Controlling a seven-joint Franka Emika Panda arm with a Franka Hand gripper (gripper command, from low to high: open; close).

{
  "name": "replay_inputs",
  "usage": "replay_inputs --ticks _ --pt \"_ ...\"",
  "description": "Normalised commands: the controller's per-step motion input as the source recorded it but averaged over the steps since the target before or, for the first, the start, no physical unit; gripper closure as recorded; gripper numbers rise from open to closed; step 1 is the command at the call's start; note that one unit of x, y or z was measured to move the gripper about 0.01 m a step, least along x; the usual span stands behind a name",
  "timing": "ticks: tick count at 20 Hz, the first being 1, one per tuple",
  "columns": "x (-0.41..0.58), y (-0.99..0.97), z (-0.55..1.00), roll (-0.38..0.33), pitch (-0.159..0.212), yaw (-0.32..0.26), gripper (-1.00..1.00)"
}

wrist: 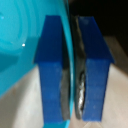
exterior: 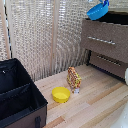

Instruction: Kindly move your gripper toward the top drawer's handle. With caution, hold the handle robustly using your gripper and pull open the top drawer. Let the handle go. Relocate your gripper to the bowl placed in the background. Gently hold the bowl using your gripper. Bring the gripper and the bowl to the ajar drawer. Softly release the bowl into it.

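The blue bowl (exterior: pixel 97 11) hangs tilted at the exterior view's upper right, above the dark opening behind the top drawer (exterior: pixel 105 40). That taupe drawer front stands pulled out, its silver handle (exterior: pixel 101 40) free. In the wrist view my gripper (wrist: pixel 73 75) is shut on the bowl (wrist: pixel 20 45), the thin rim pinched between the two dark-blue fingers (wrist: pixel 52 70). In the exterior view the frame's top edge cuts off the hand almost entirely.
A lower drawer (exterior: pixel 107 62) sits under the top one. On the wooden table top lie a yellow bowl (exterior: pixel 61 94) and an orange patterned packet (exterior: pixel 74 78). A black fabric box (exterior: pixel 17 95) fills the exterior view's lower left. A silvery dimpled sheet forms the backdrop.
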Motion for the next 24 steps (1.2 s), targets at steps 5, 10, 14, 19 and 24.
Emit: replay_inputs --ticks 5,10,14,19,24 --pt "0.075 -0.88 0.58 0.134 0.063 -0.001 1.00" --pt "-0.048 -0.72 0.20 0.084 0.146 -0.100 1.00" --pt "-0.034 -0.21 0.00 0.001 0.042 -0.073 -1.00" --pt "0.049 0.00 0.09 0.014 0.002 -0.032 -1.00" --pt "0.099 0.23 0.26 0.033 0.021 -0.094 -1.00"
